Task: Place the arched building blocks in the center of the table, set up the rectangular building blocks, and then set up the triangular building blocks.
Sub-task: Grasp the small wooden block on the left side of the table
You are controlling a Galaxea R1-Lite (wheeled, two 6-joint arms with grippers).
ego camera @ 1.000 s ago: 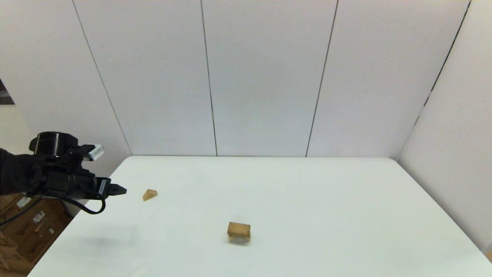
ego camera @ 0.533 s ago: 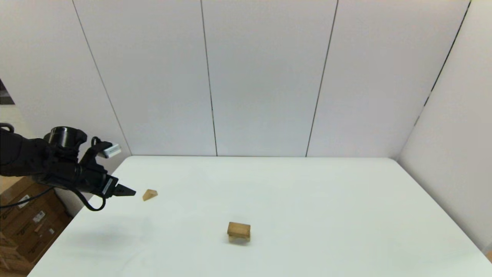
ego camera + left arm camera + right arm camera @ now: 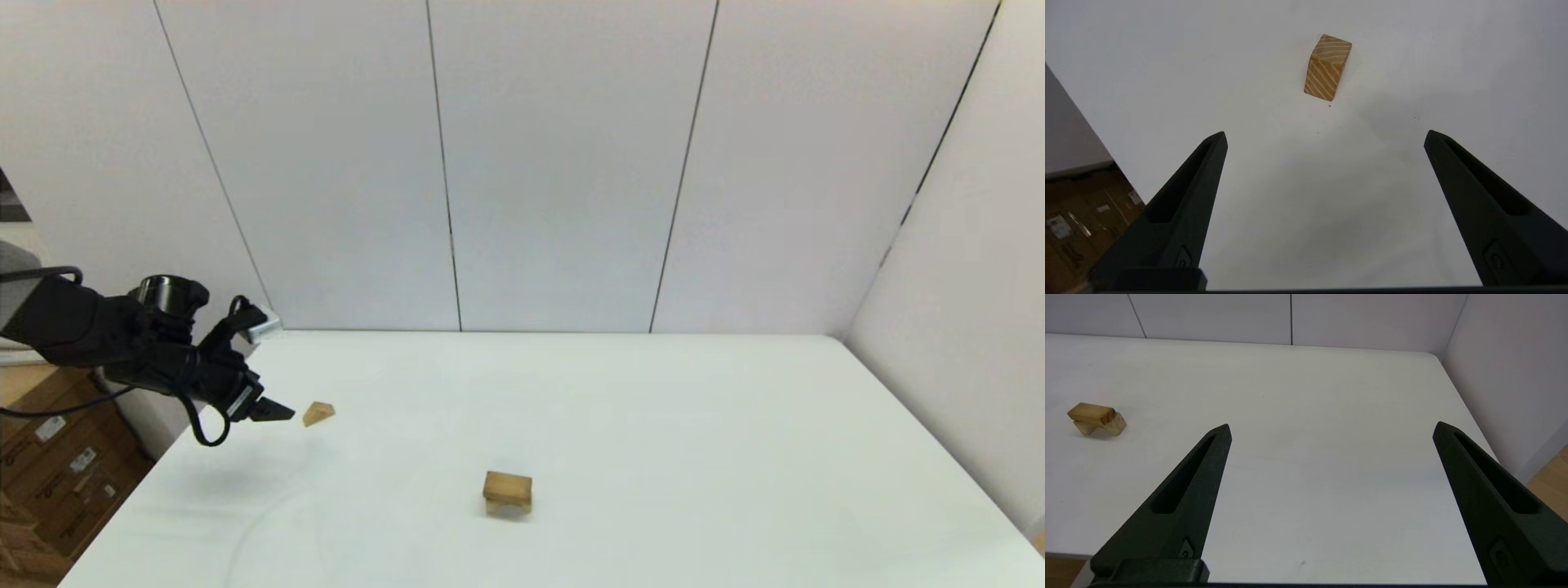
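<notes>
Since the earlier frame my left gripper (image 3: 282, 412) has come closer to the triangular building blocks (image 3: 318, 413), which lies near the left edge of the surface (image 3: 653, 425); its jaws are wide open and hold nothing. The wedge looks light, stiff and a little slippery, so I would take it by its two flat triangular faces. I can read no writing on it.

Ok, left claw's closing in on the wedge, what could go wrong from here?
1. The open left claw comes in low beside the triangular block, so a tip could nudge it away.
2. That block lies near the table edge.
3. The rectangular slab sits askew on the arched block; stacking could tip it.
</notes>
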